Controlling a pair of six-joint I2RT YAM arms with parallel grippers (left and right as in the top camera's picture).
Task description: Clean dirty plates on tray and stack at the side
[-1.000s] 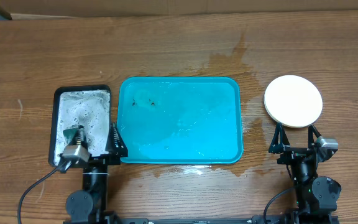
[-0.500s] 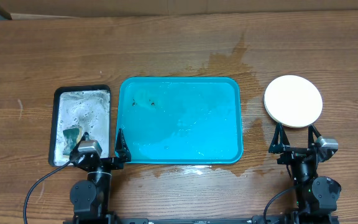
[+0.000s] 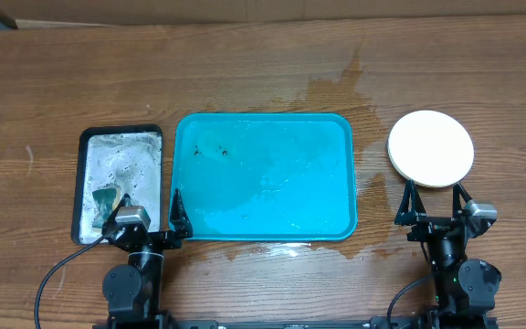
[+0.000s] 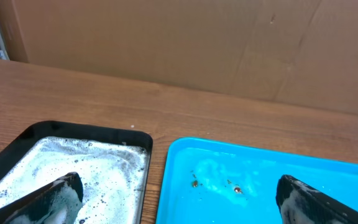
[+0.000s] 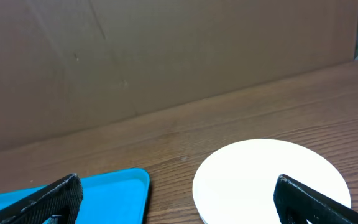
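**Plates lie off the tray, straight ahead of the right gripper**

The tray holds no plate. Only wet film and a couple of small brown specks show near its far left corner.

The clean plates show as one white disc on the worktop, to the right of the tray and clear of its rim. How many are stacked there cannot be told from above.

The right gripper hangs with its jaws wide apart and empty, just short of the disc's near edge and centred on it, so the right arm is far the nearer. Being round, the disc offers no preferred approach line.

The left gripper is likewise spread and empty. It straddles the gap between the black tray and the turquoise one, well apart from the plates.

Judging by this layout, little if any work remains.
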